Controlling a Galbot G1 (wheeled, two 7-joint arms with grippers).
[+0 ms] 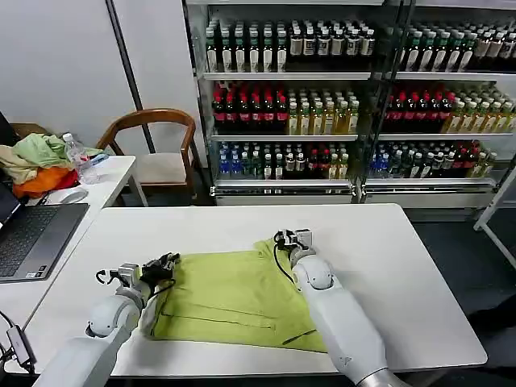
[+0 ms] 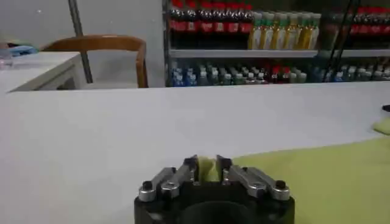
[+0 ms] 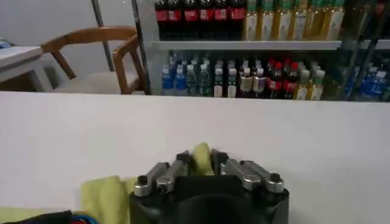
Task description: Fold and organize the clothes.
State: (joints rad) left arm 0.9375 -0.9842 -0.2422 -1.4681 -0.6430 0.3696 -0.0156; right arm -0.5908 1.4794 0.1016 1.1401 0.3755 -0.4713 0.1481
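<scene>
Two tools—left tool (image 1: 168, 263), right tool (image 1: 284, 239)—each pinch the lime-green T-shirt (image 1: 234, 298), lying wrinkled.

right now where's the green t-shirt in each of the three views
Head view: the T-shirt lies flat on the white table, the left gripper and right gripper pinching its far corners.
Left wrist view: yellow-green cloth spreads from the shut fingers.
Right wrist view: a fold sticks up between the fingers.
Shared landmark: the wooden chair.
</scene>
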